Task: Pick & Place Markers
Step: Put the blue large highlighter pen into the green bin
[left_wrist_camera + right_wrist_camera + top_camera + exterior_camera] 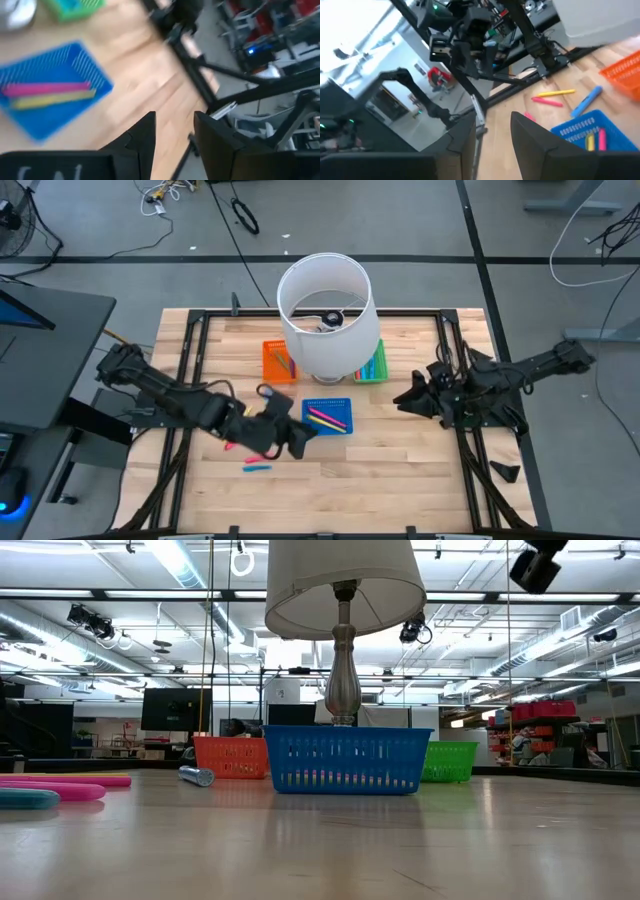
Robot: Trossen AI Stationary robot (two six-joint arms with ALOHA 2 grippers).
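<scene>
We read the task as partly done. In the high view the blue tray [328,416], at frame centre, already holds a pink marker [322,418] and a yellow marker [327,423] lying side by side. The orange tray [279,361], up and left of it, has a few markers inside, colours hard to split. The green tray [374,364], right of the lamp [327,315], is half hidden by the shade, and there are markers in it.

Left to do: loose markers on the bare desk [400,480], lower left of centre. We see a blue one [257,468] and a pink one [233,446] beside the left arm. The right wrist view shows a yellow [555,92], a pink [546,101] and a blue [586,101] loose marker close together near the blue tray. The low view shows pink and teal ones at its left edge. A small blue cylinder [196,775] lies near the orange tray; it is a marker as far as we can see.

The left hand [296,442] sits just left of the blue tray's lower left corner, above the desk. Its fingers [141,142] stand narrowly apart with nothing between them. The right hand [407,399] waits at the right of the frame, well apart from the trays, its fingers a narrow gap apart and empty too.

Our guess: roughly half is sorted, and several loose markers are left for the left arm.
</scene>
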